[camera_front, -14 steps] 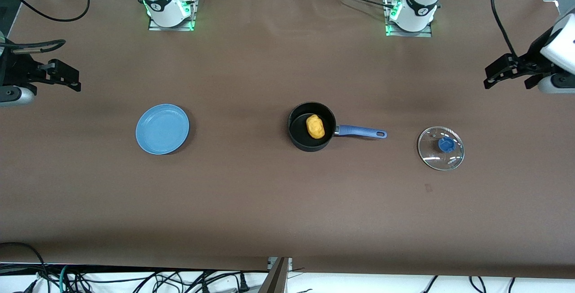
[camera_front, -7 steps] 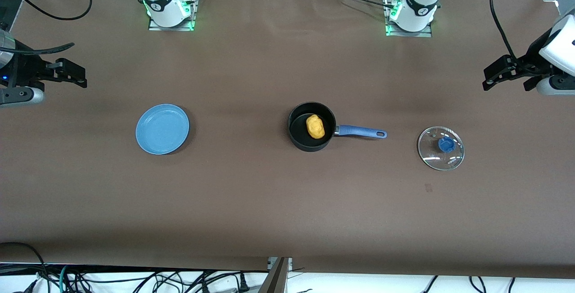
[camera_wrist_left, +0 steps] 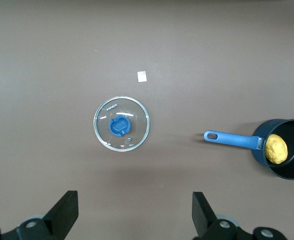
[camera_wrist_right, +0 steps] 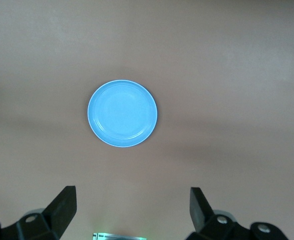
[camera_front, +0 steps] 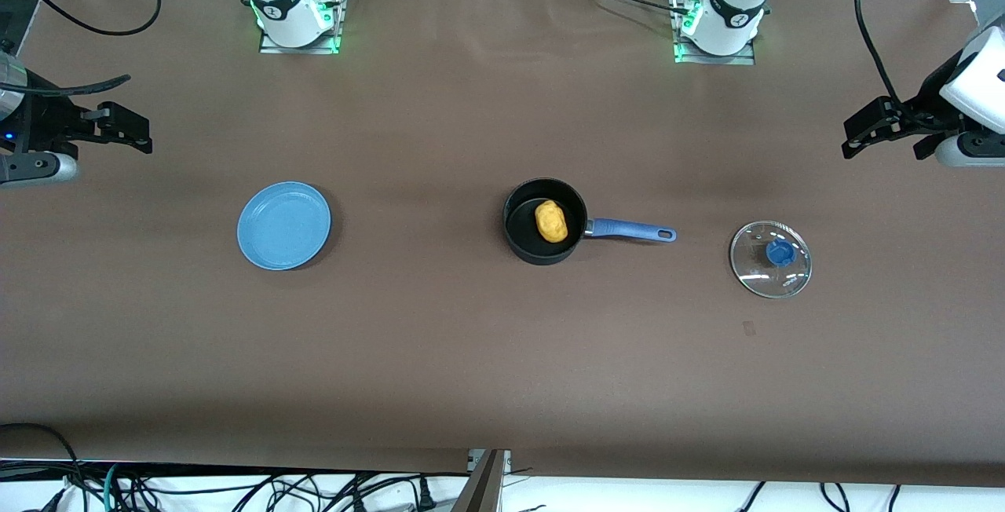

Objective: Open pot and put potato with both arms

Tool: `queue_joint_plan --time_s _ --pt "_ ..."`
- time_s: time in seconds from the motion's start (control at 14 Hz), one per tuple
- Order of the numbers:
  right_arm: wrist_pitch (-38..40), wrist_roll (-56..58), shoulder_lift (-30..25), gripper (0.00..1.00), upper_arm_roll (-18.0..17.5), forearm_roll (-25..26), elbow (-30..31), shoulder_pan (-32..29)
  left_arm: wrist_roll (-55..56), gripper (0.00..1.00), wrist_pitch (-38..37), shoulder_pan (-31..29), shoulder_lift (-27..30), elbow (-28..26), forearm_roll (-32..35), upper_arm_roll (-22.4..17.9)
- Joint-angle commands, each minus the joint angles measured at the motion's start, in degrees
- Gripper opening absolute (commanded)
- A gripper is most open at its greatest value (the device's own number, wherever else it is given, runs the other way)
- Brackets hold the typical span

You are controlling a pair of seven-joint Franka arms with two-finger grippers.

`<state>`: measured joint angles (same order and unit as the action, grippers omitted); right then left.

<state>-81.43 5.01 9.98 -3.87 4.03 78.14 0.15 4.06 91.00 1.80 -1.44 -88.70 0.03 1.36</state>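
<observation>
The black pot (camera_front: 524, 239) stands open mid-table, its blue handle (camera_front: 632, 231) pointing toward the left arm's end. The yellow potato (camera_front: 551, 221) lies inside it. The glass lid (camera_front: 770, 270) with its blue knob (camera_front: 779, 252) lies flat on the table beside the handle's tip. My left gripper (camera_front: 861, 136) hangs open and empty high at the left arm's end of the table. Its wrist view shows the lid (camera_wrist_left: 121, 123), the pot (camera_wrist_left: 293, 167) and the potato (camera_wrist_left: 276, 148). My right gripper (camera_front: 129, 132) hangs open and empty at the right arm's end.
A flat blue plate (camera_front: 283, 225) lies toward the right arm's end and also shows in the right wrist view (camera_wrist_right: 122, 113). A small pale tag (camera_wrist_left: 142, 76) lies on the brown table cover near the lid. Both arm bases (camera_front: 298, 17) stand along the table's edge.
My right gripper has shifted slightly toward the table's middle. My left gripper has barely moved. The pot, potato, lid and plate have not moved.
</observation>
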Motion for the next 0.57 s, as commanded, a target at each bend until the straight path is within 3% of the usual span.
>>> queue_joint_plan --time_s 0.0,0.5 --pt "0.7 1.0 -0.5 1.0 0.4 -0.7 0.3 0.1 -0.3 1.0 -0.1 0.1 -0.8 1.6 -0.7 0.4" --pt "0.6 0.9 -0.4 1.0 0.4 -0.7 0.3 0.2 -0.2 1.0 -0.2 1.8 -0.5 1.6 -0.6 0.1"
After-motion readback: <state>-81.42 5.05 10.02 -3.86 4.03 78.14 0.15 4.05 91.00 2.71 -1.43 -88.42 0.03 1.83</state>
